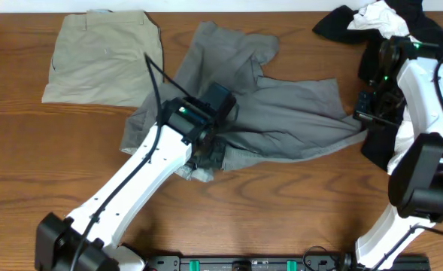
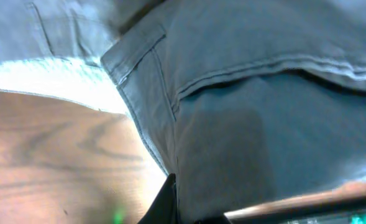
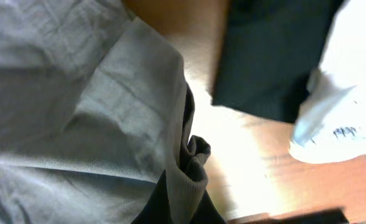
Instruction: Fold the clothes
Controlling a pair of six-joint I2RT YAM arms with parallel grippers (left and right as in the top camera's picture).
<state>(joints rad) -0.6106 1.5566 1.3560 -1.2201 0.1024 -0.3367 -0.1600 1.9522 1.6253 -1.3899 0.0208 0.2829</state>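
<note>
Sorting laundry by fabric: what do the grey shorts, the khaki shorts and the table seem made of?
The grey shorts look like matte woven cloth, likely cotton twill: fine weave and stitched seams show up close. The khaki shorts seem similar matte woven cotton, lying flat with creases. The table is wood or wood-look laminate: brown grain, slight sheen.

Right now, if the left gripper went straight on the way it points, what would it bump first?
The grey shorts: the left gripper looks shut on their cloth, which fills its camera view. Behind that is probably the wooden table, though depth is unclear.
</note>
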